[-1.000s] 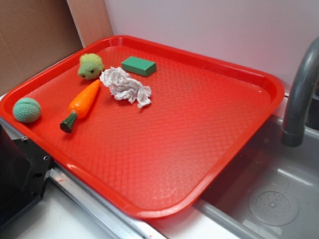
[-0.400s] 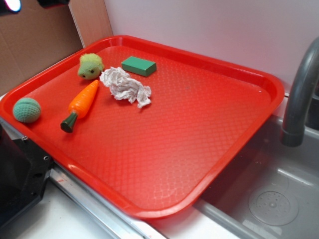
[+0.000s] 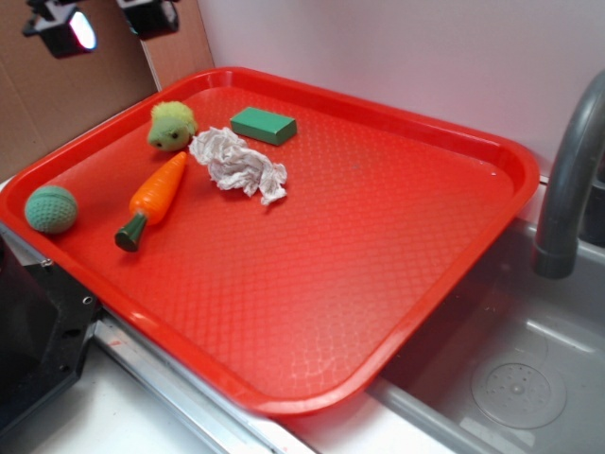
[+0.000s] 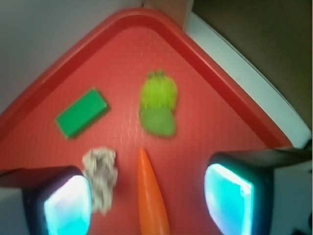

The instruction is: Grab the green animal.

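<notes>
Green animal (image 3: 171, 125) (image 4: 158, 101): small fuzzy yellow-green plush, roundish, tufted on top, paler face patch. It sits on the red tray (image 3: 378, 274) (image 4: 44, 93) near the far-left corner, untouched.

Gripper (image 3: 102, 21) (image 4: 149, 196): fingers apart, nothing between them. In the wrist view the two dark fingers (image 4: 63, 203) carry glowing pale blue pads, and the plush lies ahead of the gap, slightly toward the right-hand finger. In the exterior view only the fingertips show at the top-left edge, high above the tray and well apart from the plush; the rest of the arm is cut off.

Tray surface: hard plastic, fine diamond-pattern texture, raised rounded rim.

Nearby:
- Orange toy carrot (image 3: 154, 198) (image 4: 152, 196), smooth, tapered, dark green stem end; its tip points at the plush and lies between the fingers in the wrist view.
- Crumpled pale cloth (image 3: 236, 164) (image 4: 100, 177), wrinkled, just beside the left-hand finger.
- Flat dark green block (image 3: 263, 125) (image 4: 81, 112), rectangular, ahead of the left-hand finger.
- Teal knitted ball (image 3: 50, 209), near the tray's left rim, out of the wrist view.

Wrist view is blurred; plush face detail is unreadable there.
</notes>
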